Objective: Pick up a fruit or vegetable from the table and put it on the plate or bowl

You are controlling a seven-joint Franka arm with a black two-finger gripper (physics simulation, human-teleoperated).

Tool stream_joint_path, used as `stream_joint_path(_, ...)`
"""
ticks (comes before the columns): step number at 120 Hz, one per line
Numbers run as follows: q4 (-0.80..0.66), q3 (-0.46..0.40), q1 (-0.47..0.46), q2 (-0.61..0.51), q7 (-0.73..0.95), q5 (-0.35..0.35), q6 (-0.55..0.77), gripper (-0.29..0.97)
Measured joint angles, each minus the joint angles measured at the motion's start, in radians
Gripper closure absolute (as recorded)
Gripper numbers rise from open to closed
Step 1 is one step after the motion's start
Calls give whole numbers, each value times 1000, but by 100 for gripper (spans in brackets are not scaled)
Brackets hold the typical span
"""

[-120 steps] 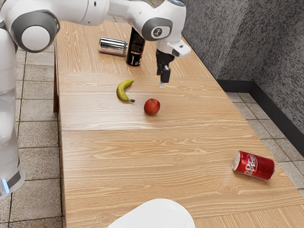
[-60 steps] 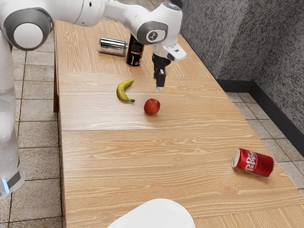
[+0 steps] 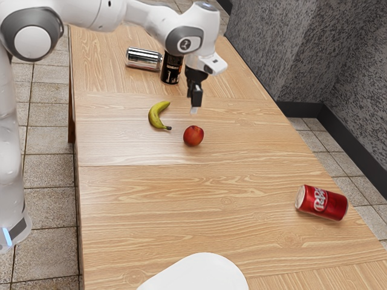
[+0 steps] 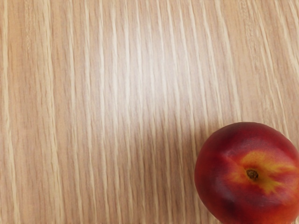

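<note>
Exterior view: the pincer (image 3: 193,109) hangs pointing down above the desk (image 3: 181,199), clear of its surface. It is seen edge-on, so I cannot tell how far open it stands. A red-and-yellow peach (image 3: 193,135) rests on the wood near it, at about 6 o'clock in this view, untouched. The wrist view looks straight down at the bare wood grain with the same peach (image 4: 247,172) stem end up, off to one side of the hand rather than under it. A banana (image 3: 158,115) lies at 9 o'clock from the pincer, apart from the peach. At 11 o'clock an upright black can (image 3: 172,63) stands partly behind the arm, with a silver can (image 3: 144,58) on its side just beyond. Well apart at 4 o'clock, a red soda can (image 3: 321,202) lies on its side. At 6 o'clock, at the desk's near edge, sits a white dish (image 3: 196,273), probably a plate.
</note>
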Motion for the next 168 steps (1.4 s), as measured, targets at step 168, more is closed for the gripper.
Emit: stream_joint_path(168, -68, 0, -67, -28, -155, 5, 58, 0)
